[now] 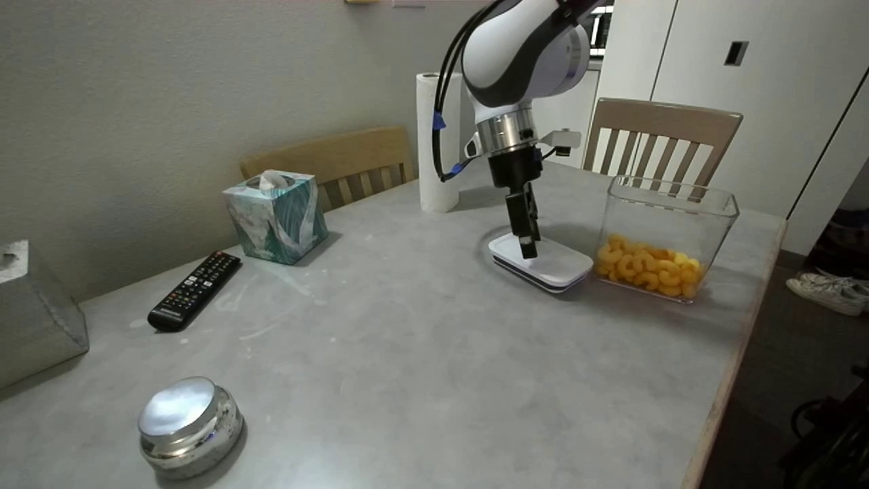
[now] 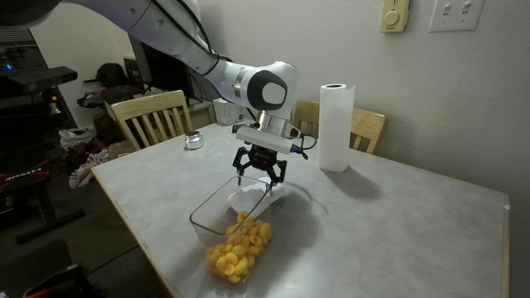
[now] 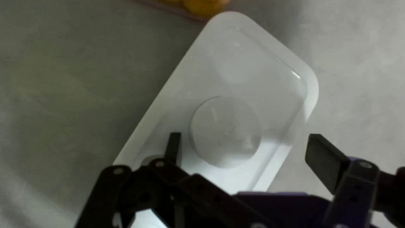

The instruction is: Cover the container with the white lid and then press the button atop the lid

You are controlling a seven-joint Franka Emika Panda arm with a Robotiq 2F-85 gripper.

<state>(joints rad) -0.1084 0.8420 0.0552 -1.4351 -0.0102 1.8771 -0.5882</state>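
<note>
The clear container [image 1: 679, 227] with yellow-orange snack pieces stands open-topped on the table; it also shows in an exterior view [image 2: 212, 236]. The white lid [image 1: 563, 263] lies flat on the table beside it, and in an exterior view [image 2: 278, 192] it is partly behind the container. In the wrist view the lid [image 3: 253, 66] lies diagonally, with the round button [image 3: 226, 131] at its middle. My gripper [image 3: 246, 137] is open and empty above the lid, also seen in both exterior views [image 1: 529, 250] [image 2: 256, 183]. One finger is over the lid, one beyond its edge.
A paper towel roll [image 2: 336, 128] stands near the wall behind the lid. A tissue box [image 1: 277, 216], a black remote [image 1: 195, 291] and a round shiny metal object [image 1: 190, 428] are farther along the table. The container is near the table's edge [image 1: 740, 367].
</note>
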